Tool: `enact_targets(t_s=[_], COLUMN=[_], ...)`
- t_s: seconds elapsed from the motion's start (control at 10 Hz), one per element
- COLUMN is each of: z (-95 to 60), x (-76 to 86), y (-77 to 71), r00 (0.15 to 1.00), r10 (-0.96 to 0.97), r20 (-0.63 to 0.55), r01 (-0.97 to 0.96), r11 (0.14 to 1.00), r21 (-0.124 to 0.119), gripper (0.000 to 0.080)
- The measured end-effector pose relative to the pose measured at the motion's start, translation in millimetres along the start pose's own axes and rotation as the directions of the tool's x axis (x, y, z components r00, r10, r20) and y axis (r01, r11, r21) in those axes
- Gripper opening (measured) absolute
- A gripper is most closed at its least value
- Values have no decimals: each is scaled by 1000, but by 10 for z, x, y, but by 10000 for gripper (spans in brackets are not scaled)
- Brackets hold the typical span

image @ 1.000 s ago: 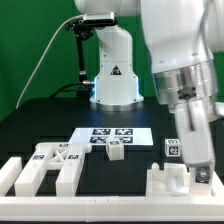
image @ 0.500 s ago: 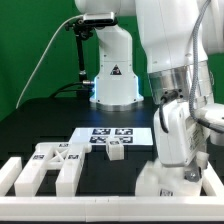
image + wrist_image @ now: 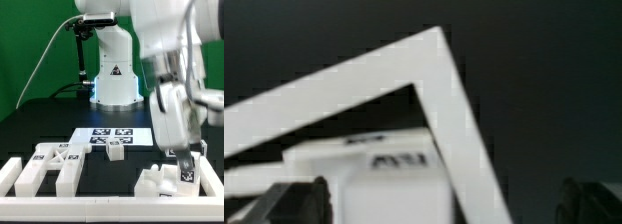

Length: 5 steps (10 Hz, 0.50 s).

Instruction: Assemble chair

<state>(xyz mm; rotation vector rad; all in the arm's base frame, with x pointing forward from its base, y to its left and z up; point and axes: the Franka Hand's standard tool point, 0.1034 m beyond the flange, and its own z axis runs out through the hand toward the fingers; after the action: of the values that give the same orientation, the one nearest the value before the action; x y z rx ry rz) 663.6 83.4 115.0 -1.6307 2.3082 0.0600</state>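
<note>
In the exterior view my gripper (image 3: pixel 183 158) hangs over a white blocky chair part (image 3: pixel 160 181) with a tag, at the front right by the border rail. In the wrist view the dark fingertips (image 3: pixel 295 200) stand wide apart, and the same white tagged part (image 3: pixel 381 165) lies between them, nearer one finger. The gripper (image 3: pixel 441 203) is open and holds nothing. Other chair parts, tagged bars, lie at the exterior view's front left. A small white cube (image 3: pixel 117 152) sits in front of the marker board.
The marker board (image 3: pixel 113 136) lies flat at the table's middle. White border rails (image 3: pixel 100 205) run along the front edge, and their corner (image 3: pixel 434 60) shows in the wrist view. The robot's base (image 3: pixel 112 75) stands at the back.
The arm has swung over the front-right chair part and risen a little, and the fingers now stand open above it. The parts at the left and the small cube have not moved.
</note>
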Motion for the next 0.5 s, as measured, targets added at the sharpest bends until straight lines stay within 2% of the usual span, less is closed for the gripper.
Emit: enact_targets(t_s=[0.1, 0.5], z=[-100, -42], x=[-6, 1], y=[-48, -21], r00=[1000, 1000], r10=[3, 1], r20=[7, 2], r01=[-3, -1], r11=[1000, 1000], r21=[5, 1], gripper=[648, 649])
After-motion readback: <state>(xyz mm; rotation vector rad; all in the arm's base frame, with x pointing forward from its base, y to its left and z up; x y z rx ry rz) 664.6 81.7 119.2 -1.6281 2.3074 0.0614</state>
